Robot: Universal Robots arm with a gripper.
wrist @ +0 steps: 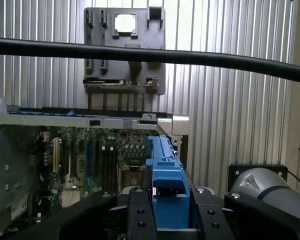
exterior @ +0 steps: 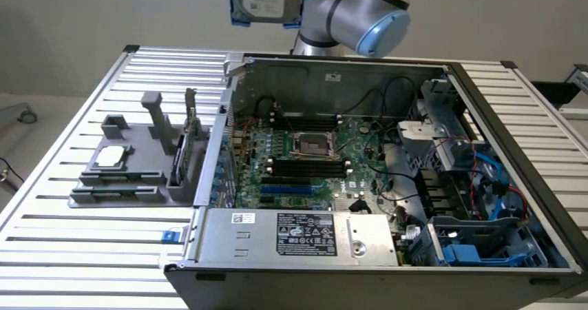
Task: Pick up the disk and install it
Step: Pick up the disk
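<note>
Disk (exterior: pixel 264 1): is hanging upright high above the back of the case (exterior: pixel 349 76), label facing the exterior camera, touching nothing below.
Gripper (wrist: pixel 171 200): is pinching the disk by its blue carrier, with one of its fingers (wrist: pixel 139 212) pressing on each side. The jaws are standing partway apart because the carrier is filling the gap.
Grip choice: holding the plastic frame is probably keeping the pads off the metal body and leaving the disk's long edges free for sliding into a slot.
Height: the arm (exterior: pixel 363 14) is likely carrying the disk this high so that it clears the case walls and the cables inside.
Case: is lying on its side on the table (exterior: pixel 55 241) with the lid off, so the board (exterior: pixel 312 151) is facing up.
Bay (exterior: pixel 478 244): is sitting in the case's corner at the exterior view's lower right. Its blue fittings match the carrier, so it is likely the destination.
Holder (exterior: pixel 129 165): is resting on the table just beside the case, carrying a chip (exterior: pixel 110 156).
Progress: the pick-up is looking done, and installing is not yet begun.
</note>
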